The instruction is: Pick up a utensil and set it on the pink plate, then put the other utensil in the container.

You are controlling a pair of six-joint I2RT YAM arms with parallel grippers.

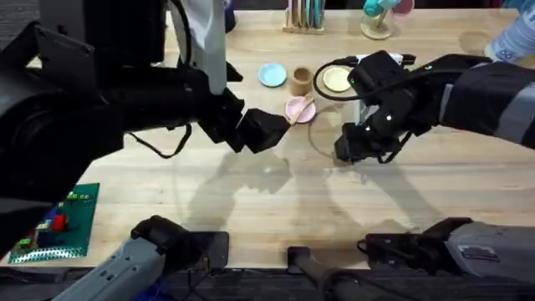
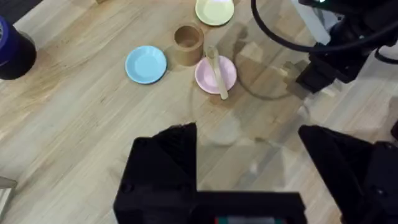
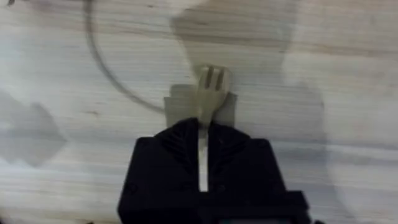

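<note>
Fork (image 3: 210, 93) handle sits pinched between the pressed-together fingers of the right gripper (image 3: 202, 158), prongs sticking out over the wooden table (image 1: 251, 196); in the overhead view this gripper (image 1: 358, 149) hangs just beside the pink plate (image 1: 296, 109), on the side away from the left gripper. Left gripper (image 1: 266, 130) hovers just to the left of that plate with its jaws spread wide and nothing between them. On the plate lies one spoon (image 2: 216, 70), bowl toward the brown cup (image 2: 188, 45), handle end overhanging the plate's rim. Beyond the pink plate stand the cup, one light blue plate (image 2: 146, 64) and one pale yellow plate (image 2: 214, 11): three plates, one cup, two utensils. The right arm's cable loops past the yellow plate.
</note>
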